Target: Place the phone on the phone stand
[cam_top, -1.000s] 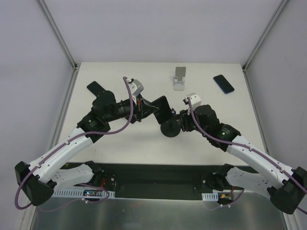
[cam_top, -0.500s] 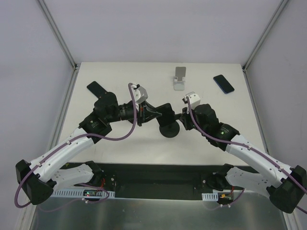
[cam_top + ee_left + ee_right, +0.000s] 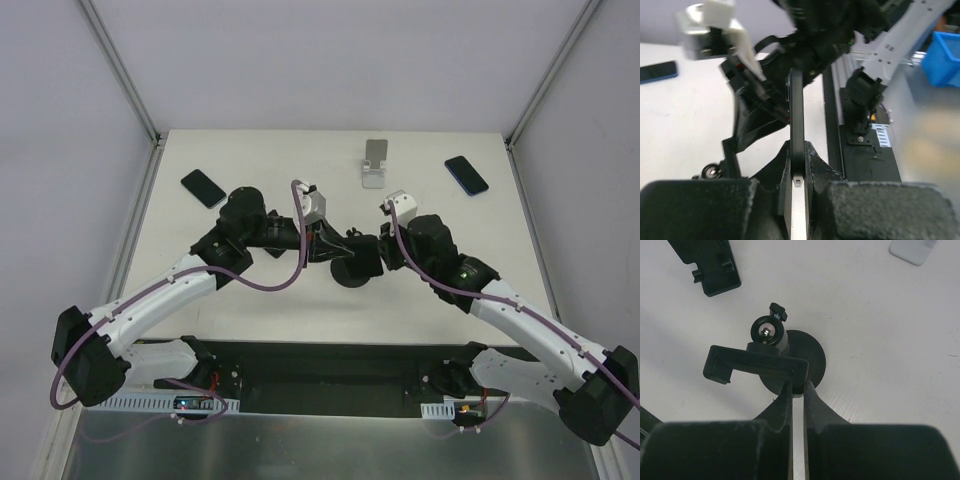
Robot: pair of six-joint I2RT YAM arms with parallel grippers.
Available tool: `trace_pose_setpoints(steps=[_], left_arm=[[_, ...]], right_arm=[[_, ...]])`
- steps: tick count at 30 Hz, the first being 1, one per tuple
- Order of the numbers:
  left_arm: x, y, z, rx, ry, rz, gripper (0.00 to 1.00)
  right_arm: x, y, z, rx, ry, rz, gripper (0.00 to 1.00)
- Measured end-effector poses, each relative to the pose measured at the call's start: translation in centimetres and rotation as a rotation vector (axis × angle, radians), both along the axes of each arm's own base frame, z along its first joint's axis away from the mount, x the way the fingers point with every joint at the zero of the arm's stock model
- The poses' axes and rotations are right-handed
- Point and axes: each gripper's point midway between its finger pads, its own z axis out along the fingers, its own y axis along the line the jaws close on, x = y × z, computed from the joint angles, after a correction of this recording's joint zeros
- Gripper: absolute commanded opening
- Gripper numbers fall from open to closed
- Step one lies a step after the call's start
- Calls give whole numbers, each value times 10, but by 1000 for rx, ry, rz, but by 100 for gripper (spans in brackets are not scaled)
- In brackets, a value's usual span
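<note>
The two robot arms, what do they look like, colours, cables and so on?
Both the left arm and the right arm have white links between black joints and black bases. A purple cable runs along each. A white camera block sits on each wrist.

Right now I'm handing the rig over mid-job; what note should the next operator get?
Left pincer: shut on the phone, held edge-on.
Right pincer: shut on the clamp of the black phone stand, mid-table.
Done: phone picked up and at the stand; stand steadied.
Left: seat the phone in the clamp, then release both.
</note>
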Motion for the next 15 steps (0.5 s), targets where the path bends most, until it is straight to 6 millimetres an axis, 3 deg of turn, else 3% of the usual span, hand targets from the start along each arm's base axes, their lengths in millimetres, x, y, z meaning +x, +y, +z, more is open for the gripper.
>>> trace_pose_setpoints(steps=[6, 15], left_arm=[[-11, -22, -14, 0, -8, -229, 0], [13, -53, -29, 48, -29, -393, 0]], right_arm=[[1, 0, -1, 34, 31, 59, 1], [4, 2, -4, 98, 83, 161, 1]])
